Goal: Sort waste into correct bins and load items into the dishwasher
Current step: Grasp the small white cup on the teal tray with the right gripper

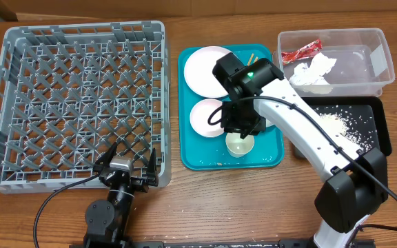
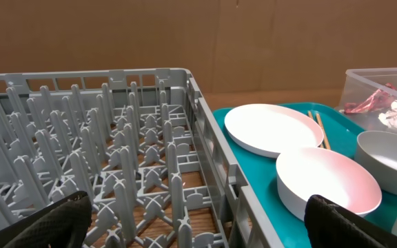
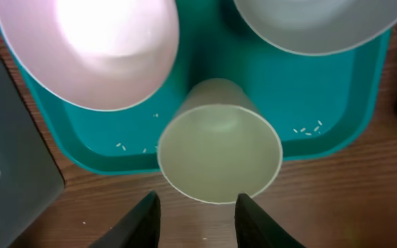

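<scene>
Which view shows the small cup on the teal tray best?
The right wrist view: the cup fills the middle, whole rim visible, ahead of the right gripper. Overhead, the gripper hides part of it. The left wrist view gives only a pale sliver at its right edge, perhaps the cup.

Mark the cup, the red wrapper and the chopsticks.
cup [image 3: 219,148], right wrist view, its inner wall
red wrapper [image 1: 302,51], overhead view, its crinkled middle
chopsticks [image 2: 319,131], left wrist view, mid-shaft
</scene>
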